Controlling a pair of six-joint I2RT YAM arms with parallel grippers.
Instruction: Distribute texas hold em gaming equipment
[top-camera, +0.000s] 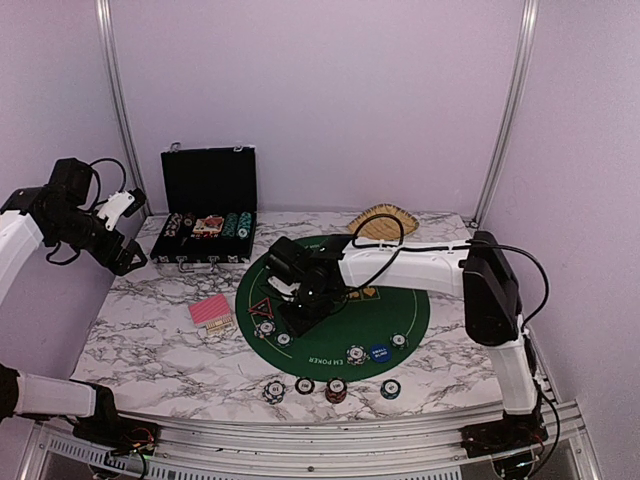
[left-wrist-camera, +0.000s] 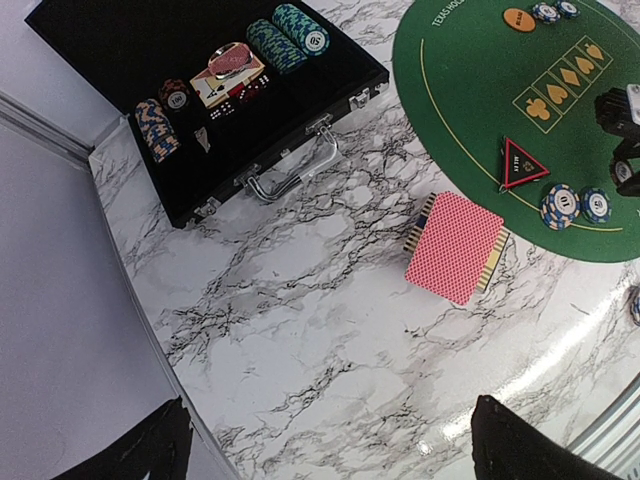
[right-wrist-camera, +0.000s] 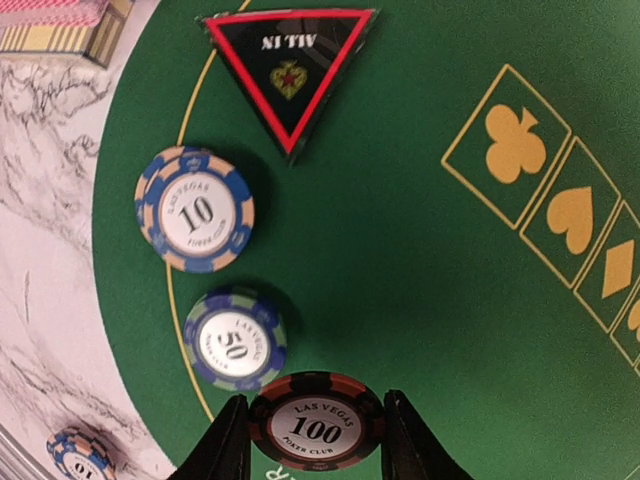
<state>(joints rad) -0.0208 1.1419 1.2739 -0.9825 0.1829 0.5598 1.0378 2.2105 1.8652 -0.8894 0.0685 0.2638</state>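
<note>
In the top view, the left gripper (top-camera: 130, 232) hangs over the 9 o'clock edge of the table (top-camera: 150, 350). Its fingers are spread wide with nothing between them, well apart from the green mat (top-camera: 400, 300). The right gripper (top-camera: 298, 322) reaches down onto the 9 o'clock side of this mat, just beside the triangular marker (top-camera: 262, 306). The playing cards (top-camera: 212, 312) lie off the mat, at 9 o'clock from the marker, and a row of chips (top-camera: 305, 385) lies near the table's 6 o'clock edge. In the left wrist view, the two fingertips show at the bottom corners, far from one another, and the cards lie on the marble at about 1 o'clock from them, below the open black case (left-wrist-camera: 200, 100). In the right wrist view, the fingers (right-wrist-camera: 225, 445) stand at a middle width and touch both sides of the red-black 100 chip (right-wrist-camera: 317, 432), so the chip is held between them, at the mat's yellow line. Whether it rests on the felt or is lifted, I cannot tell. The 50 chip (right-wrist-camera: 235, 338) lies just beside it at 11 o'clock, the 10 chip (right-wrist-camera: 195, 210) farther the same way, and the marker at 12 o'clock. A round chip has no long axis, so I judge that the grip angle matters little. The right arm is much the nearer, and the coming move must keep clear of the 50 chip.
</note>
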